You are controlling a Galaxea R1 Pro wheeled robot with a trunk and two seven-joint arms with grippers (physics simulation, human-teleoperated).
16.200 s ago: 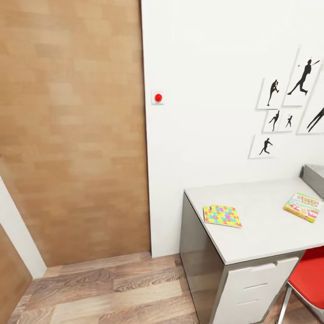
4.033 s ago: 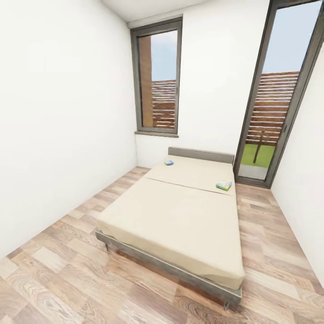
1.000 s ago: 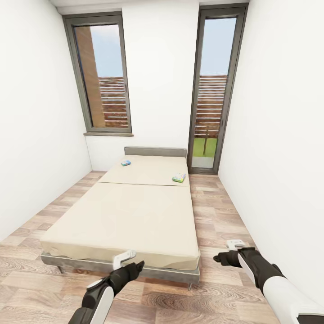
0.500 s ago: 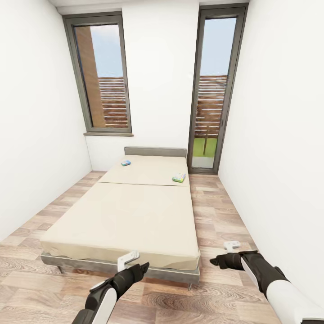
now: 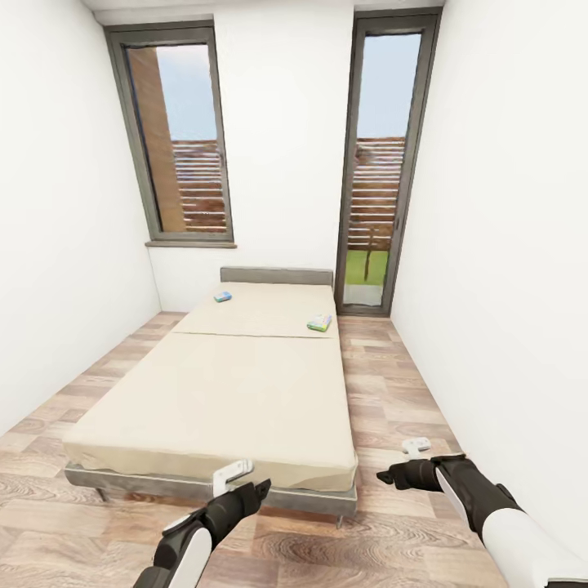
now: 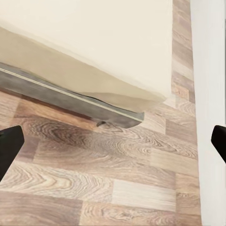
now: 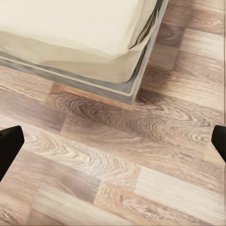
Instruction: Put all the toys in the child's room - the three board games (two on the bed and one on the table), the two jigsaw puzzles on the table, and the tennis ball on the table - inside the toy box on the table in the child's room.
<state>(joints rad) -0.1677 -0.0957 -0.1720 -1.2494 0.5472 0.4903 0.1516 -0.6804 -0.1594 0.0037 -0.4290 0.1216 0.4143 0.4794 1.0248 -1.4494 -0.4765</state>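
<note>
Head view, beige bed (image 5: pixel 220 392) on wood-plank floor (image 5: pixel 392 392), white walls, both grippers spread, empty.

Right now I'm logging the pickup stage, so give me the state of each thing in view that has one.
teal-blue board game: lying flat on the bed near the headboard, untouched.
green-edged board game: lying flat near the bed's far right edge, untouched.
left gripper: open, empty, hanging over the floor at the bed's foot.
right gripper: open, empty, over the floor right of the bed.
</note>
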